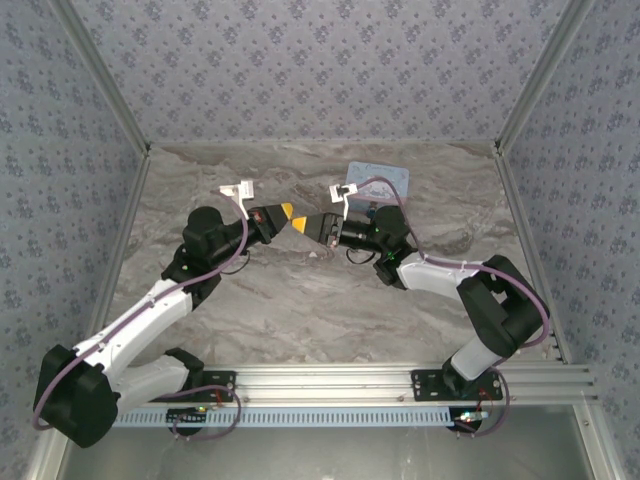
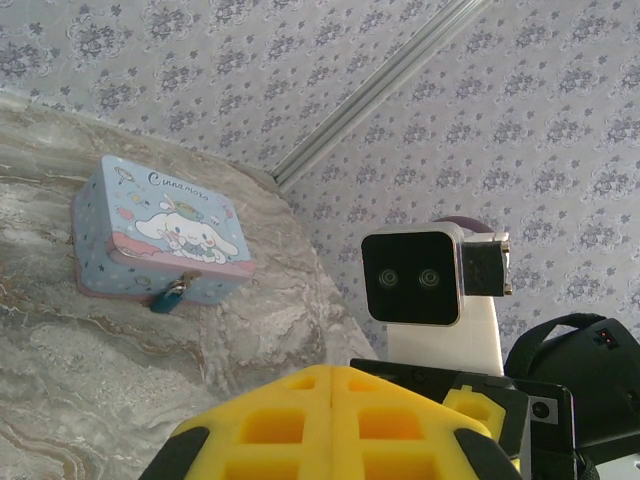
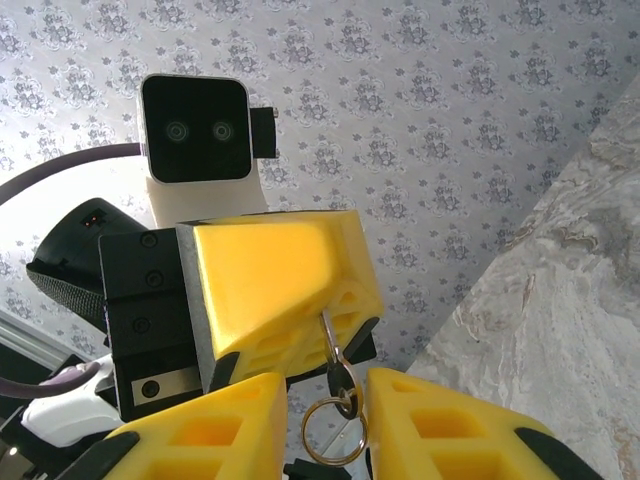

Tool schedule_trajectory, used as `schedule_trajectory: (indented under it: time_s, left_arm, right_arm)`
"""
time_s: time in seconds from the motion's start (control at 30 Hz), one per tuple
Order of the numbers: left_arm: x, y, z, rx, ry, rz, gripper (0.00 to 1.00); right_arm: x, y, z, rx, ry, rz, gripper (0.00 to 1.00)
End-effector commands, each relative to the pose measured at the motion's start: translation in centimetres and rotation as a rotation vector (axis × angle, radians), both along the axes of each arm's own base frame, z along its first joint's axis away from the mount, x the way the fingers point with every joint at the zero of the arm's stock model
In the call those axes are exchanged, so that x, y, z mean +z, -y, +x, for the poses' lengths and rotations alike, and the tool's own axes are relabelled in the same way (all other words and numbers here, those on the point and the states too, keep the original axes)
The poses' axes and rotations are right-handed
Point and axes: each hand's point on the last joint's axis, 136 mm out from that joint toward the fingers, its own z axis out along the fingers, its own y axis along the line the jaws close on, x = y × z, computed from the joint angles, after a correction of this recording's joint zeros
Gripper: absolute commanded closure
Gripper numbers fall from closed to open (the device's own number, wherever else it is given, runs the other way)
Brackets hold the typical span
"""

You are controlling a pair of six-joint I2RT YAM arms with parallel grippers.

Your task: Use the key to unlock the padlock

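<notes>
The small blue padlock [image 2: 168, 295] hangs on the front clasp of a pastel-blue cartoon tin [image 2: 160, 230], far from both grippers. Above mid-table my left gripper [image 1: 287, 212] and right gripper [image 1: 303, 224] meet tip to tip. The left gripper [image 2: 332, 372] is shut on the key's blade. In the right wrist view the key [image 3: 340, 375] sticks down out of the left gripper's yellow fingers [image 3: 280, 285], with its ring [image 3: 333, 432] dangling below. My right gripper [image 3: 325, 400] is open, one finger on each side of the key's head, apart from it.
The tin [image 1: 378, 180] stands at the back of the marble table [image 1: 300, 300], just behind the right arm's wrist. Patterned walls close in the back and both sides. An aluminium rail [image 1: 400, 380] runs along the near edge.
</notes>
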Motion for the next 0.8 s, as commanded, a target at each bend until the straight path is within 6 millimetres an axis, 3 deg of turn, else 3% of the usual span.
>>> schedule_trajectory:
  time_s: [0.0,0.77]
  left_arm:
    - [0.7,0.1,0.0,-0.010,0.023,-0.026,1.00]
    - [-0.4,0.4,-0.2,-0.011,0.000,-0.035,1.00]
  right_arm:
    - [1.2,-0.1,0.5,-0.021,0.033,0.019,0.72]
    - [0.6,0.0,1.2,-0.054,0.005,0.007,0.84]
